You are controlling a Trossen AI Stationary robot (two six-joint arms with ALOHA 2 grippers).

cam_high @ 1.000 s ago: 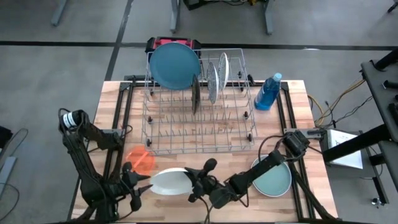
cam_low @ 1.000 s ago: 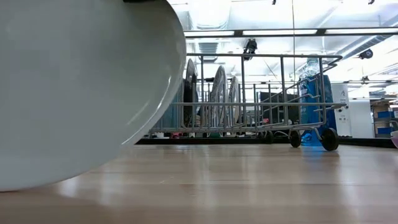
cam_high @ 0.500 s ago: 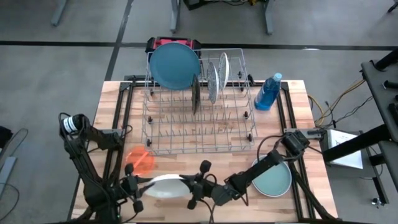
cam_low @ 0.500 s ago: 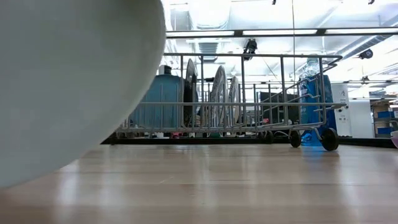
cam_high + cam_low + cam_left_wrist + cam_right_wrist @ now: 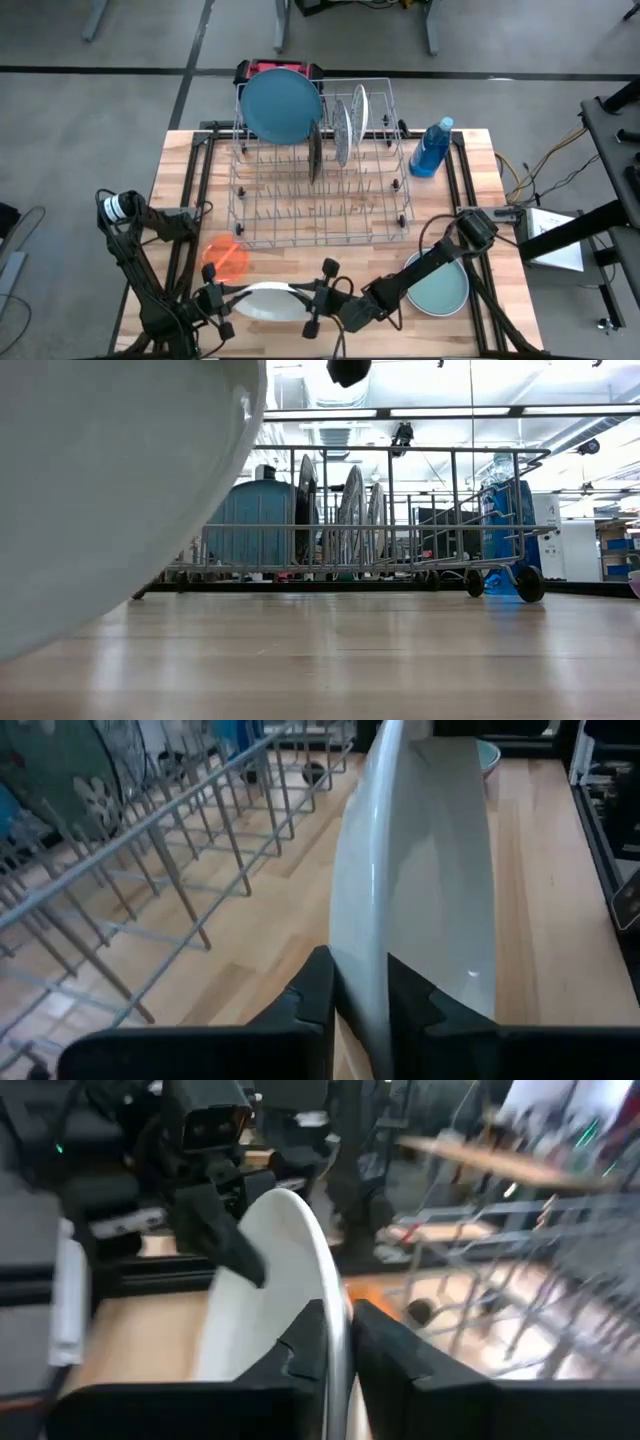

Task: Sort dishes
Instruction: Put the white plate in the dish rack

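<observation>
A white plate (image 5: 265, 301) stands nearly on edge above the table's near edge, between my two grippers. My left gripper (image 5: 218, 298) is shut on its left end and my right gripper (image 5: 315, 297) on its right end. In the low view the white plate (image 5: 110, 490) fills the left side. A small orange plate (image 5: 226, 256) lies flat on the table. A teal plate (image 5: 440, 285) lies flat under my right arm. A large blue plate (image 5: 282, 105) and patterned plates (image 5: 343, 130) stand on edge in the wire rack (image 5: 320, 190). My left gripper pinches the plate's rim (image 5: 365, 935) between its two fingers, one on each face, coming roughly level from the table's left. My right gripper has the opposite rim (image 5: 335, 1285) between its two fingers, coming roughly level from the table's right. The plate stands on edge between them.
The wire rack fills the table's middle and far part, with free slots toward its near side. A blue bottle (image 5: 432, 148) stands at the rack's right. Black frame rails (image 5: 190, 215) run along both sides of the table.
The white plate has turned from lying tilted and broad to standing nearly on edge, as my right gripper rolled its wrist. My left gripper has come in a little at the plate's left end and shut on its rim.
</observation>
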